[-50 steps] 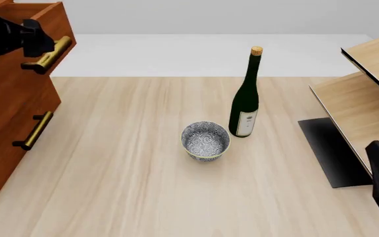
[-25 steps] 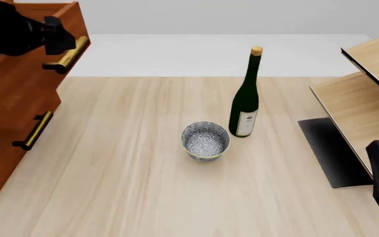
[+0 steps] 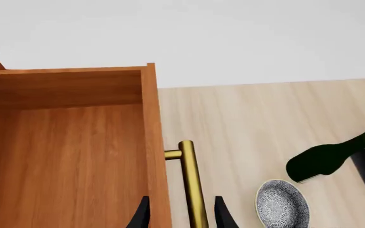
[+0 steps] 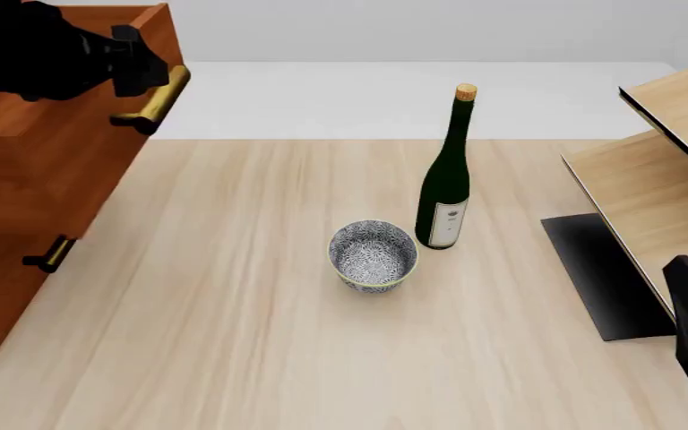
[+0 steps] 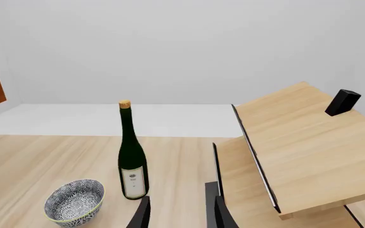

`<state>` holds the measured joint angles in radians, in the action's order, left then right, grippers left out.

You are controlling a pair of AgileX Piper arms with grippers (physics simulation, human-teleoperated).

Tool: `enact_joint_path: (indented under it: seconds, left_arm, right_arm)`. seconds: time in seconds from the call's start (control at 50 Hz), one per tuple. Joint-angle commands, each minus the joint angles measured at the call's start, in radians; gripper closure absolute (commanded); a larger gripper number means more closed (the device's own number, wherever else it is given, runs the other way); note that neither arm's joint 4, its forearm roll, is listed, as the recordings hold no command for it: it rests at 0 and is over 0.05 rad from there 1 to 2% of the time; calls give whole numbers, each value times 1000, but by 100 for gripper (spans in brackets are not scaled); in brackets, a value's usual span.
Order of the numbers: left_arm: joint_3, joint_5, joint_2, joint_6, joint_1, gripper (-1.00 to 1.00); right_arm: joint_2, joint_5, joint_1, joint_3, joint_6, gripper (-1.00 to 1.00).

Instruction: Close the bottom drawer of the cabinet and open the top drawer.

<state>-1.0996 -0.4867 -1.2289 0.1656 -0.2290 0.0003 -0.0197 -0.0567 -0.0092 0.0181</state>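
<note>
Cabinet (image 4: pixel 10 269) stands at the far left of the counter (image 4: pixel 236 340); its top drawer (image 4: pixel 51 170) juts out toward the bowl, inside bare wood in the left wrist view; the bottom drawer cannot be made out in any view – only one lower handle (image 4: pixel 47 257) peeks from under the top drawer. Left gripper (image 4: pixel 141 67) sits at the top drawer's brass handle (image 4: pixel 153 100), up and left of the bowl; in the left wrist view the two fingers (image 3: pixel 143 216) straddle the bar with narrow gaps each side, so firm contact cannot be told. Patterned bowl (image 4: pixel 373 255) sits mid-counter, upright; green wine bottle (image 4: pixel 446 184) stands just right of the bowl and slightly behind it, close but not touching, cork on top. Pale shelf unit (image 4: pixel 661 161) is well right of the bowl, a dark flat panel (image 4: pixel 595 278) at its foot. Right gripper (image 5: pixel 178 213) is far right of the bowl, near the shelf unit – fingers parted a little, nothing between them.
</note>
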Motion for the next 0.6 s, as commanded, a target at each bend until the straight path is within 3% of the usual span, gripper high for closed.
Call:
enact_joint_path:
  seconds: [0.02,0.6]
  left_arm:
    - [59,7,-122,-40,-48,-100]
    - [52,20,-130,35,-177,-100]
  right_arm:
    - [0,0,-2,1,0,-100]
    - [0,0,1,0,3,-100]
